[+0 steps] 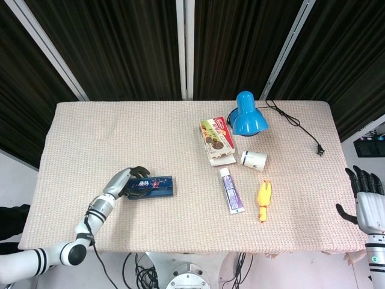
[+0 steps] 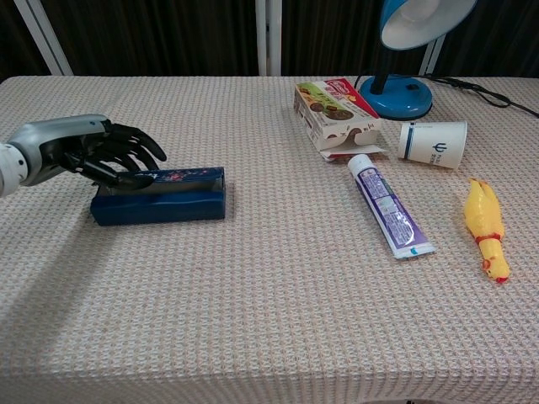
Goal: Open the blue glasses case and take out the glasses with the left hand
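Toothpaste tube (image 2: 388, 210), front right of table (image 2: 253, 320). Blue glasses case (image 2: 160, 195), partly open, left-centre; left hand (image 2: 88, 151) rests fingers curled on its left end. Right hand (image 1: 364, 198) off-table, fingers spread, holding nothing.

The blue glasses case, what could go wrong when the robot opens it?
The left hand rests its fingers on just one end of the blue glasses case, whose lid is only partly open. Pushing there might slide or tip the case instead of opening it. The right hand is off the table, so nothing steadies it.
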